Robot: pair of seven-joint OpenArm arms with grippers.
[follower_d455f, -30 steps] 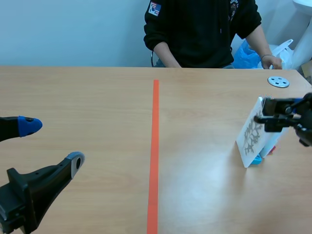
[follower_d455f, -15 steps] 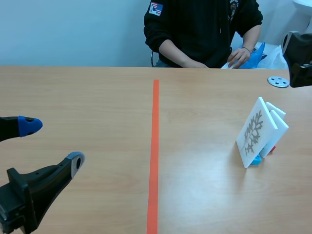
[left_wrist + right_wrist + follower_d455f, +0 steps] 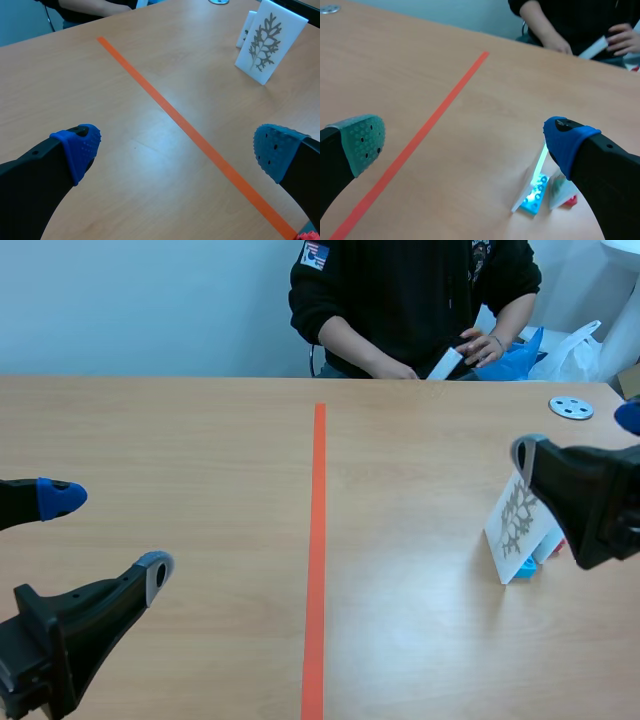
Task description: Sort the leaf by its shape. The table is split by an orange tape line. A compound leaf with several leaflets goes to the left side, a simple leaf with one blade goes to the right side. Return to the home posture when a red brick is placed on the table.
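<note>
1. Left claw [image 3: 108,537] hangs low over the left half of the worktop [image 3: 200,440], spread wide with nothing in it, well apart from the leaf card [image 3: 515,520].
2. Right claw [image 3: 578,435] is just as wide open, with nothing between its pads. It sits above the leaf card, and from its own camera the card stands below it, nearer the blue-padded finger [image 3: 565,140].
3. The leaf card stands upright with a slight backward tilt on a blue base [image 3: 536,195], right of the tape line [image 3: 318,540]. Its white face shows a grey branched leaf with many leaflets.
4. A second white card [image 3: 248,27] stands just behind it, with a red piece [image 3: 571,200] at its foot.
5. Across the worktop, a person's hand [image 3: 485,345] holds a small white card [image 3: 445,363].
6. A grey disc [image 3: 571,408] lies near the far right edge.
</note>
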